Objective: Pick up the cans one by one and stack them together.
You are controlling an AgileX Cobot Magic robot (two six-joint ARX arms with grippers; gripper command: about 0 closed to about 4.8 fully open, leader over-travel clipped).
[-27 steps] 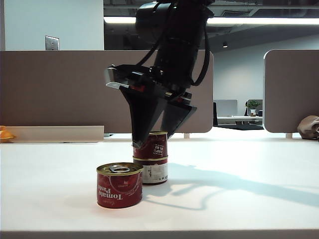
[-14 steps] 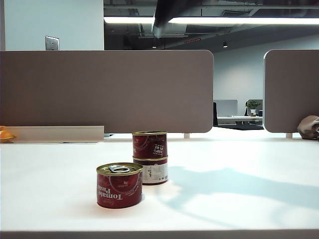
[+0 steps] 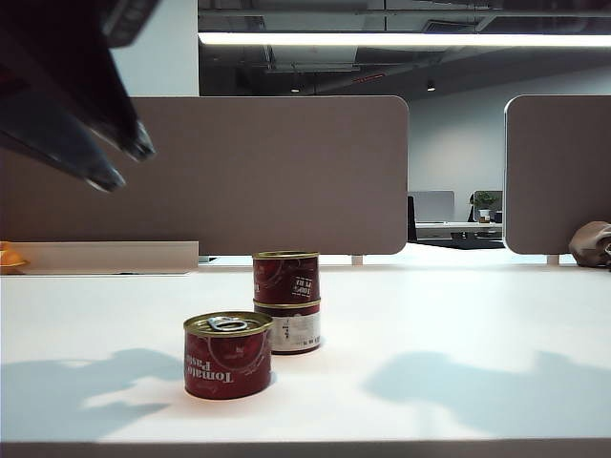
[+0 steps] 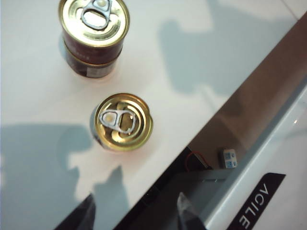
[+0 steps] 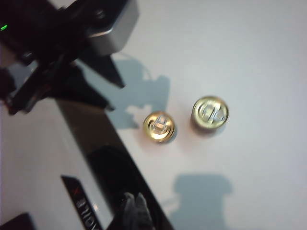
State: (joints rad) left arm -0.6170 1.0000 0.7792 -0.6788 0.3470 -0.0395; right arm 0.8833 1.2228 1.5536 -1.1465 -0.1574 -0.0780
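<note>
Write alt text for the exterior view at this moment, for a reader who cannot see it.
Two cans stacked stand mid-table on a white table, with a third can alone in front of them, upright and unheld. The left tool hangs high at the upper left, fingers apart and empty; the right tool is out of this view.

This is an open-plan office. A white table (image 3: 458,315) fills the lower half of the exterior view, and grey-brown desk dividers (image 3: 286,172) with rounded corners stand along its far edge across the middle of the frame. Through the gap between them at the right, another desk with a monitor (image 3: 432,205) and a small potted plant (image 3: 484,201) shows. Along the top run a long strip light (image 3: 401,39) and exposed ceiling ducts. A pale wall shows at upper left.
</note>
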